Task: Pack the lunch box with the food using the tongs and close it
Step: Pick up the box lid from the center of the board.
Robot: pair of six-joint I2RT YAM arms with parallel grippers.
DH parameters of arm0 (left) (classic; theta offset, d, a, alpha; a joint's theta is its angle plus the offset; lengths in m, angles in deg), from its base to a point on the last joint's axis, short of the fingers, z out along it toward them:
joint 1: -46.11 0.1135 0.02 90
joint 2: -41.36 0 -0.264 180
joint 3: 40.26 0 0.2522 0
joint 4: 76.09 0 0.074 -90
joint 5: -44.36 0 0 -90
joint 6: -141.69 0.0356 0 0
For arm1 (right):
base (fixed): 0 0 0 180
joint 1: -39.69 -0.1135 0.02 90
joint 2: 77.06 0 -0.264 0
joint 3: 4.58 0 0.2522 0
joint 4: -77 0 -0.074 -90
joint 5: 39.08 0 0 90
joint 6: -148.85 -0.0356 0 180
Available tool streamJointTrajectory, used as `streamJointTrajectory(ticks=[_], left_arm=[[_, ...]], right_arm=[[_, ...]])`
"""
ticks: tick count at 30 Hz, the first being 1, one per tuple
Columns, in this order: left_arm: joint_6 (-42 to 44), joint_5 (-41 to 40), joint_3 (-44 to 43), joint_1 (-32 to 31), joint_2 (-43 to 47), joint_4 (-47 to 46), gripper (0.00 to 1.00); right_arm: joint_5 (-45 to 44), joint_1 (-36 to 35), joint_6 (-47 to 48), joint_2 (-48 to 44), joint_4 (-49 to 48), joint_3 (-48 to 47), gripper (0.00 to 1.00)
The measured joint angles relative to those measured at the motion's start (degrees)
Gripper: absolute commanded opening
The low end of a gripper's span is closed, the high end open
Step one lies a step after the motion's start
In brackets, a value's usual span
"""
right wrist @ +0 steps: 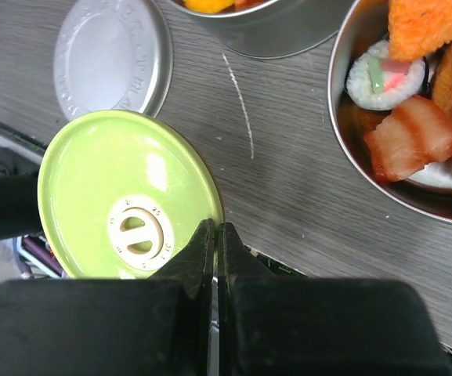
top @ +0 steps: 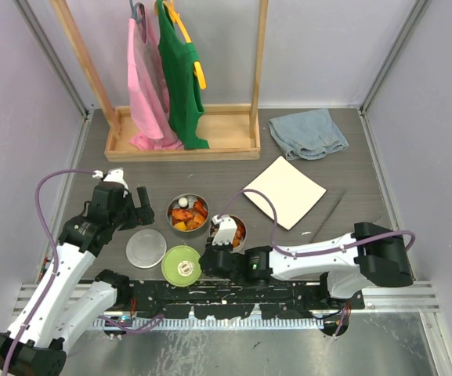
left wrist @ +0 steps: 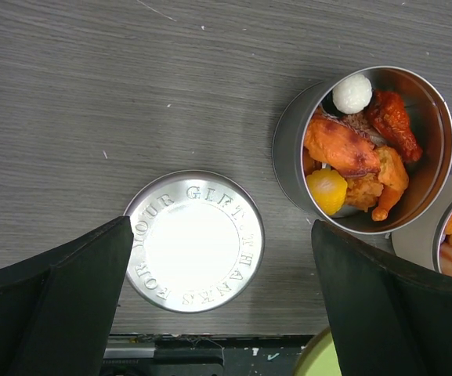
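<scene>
At right gripper tips, jaws pinch lime-green lid rim: light, stiff, slick, likely pivots. Left gripper spread wide above steel lid.

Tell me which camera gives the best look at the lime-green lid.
The right wrist view: the lime-green lid is close and nearly whole, its cream centre dial clear. The top external view shows it whole but small. The left wrist view catches only a sliver at the bottom edge.
</scene>
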Motion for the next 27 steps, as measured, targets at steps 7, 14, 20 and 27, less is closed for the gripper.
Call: streamJointTrajectory(ticks=[7,14,20,27], left_arm=[[0.2,-0.8,-0.4,0.0,0.7,-0.2,0.98],[-1.4,4.1,-11.5,0.0,-4.9,0.0,0.98],[-5.7,16.2,-16.5,0.0,-9.3,0.0,0.98],[-10.4,23.1,-16.4,-6.1,-9.9,-0.1,0.98]], right_arm=[[-1.1,0.0,4.9,-6.9,3.9,-0.3,0.00],[-3.8,1.5,8.3,-16.4,12.8,-2.5,0.00],[-2.2,8.7,9.9,-23.2,19.3,-3.0,0.00],[3.3,18.1,12.1,-29.4,23.6,-1.8,0.00]])
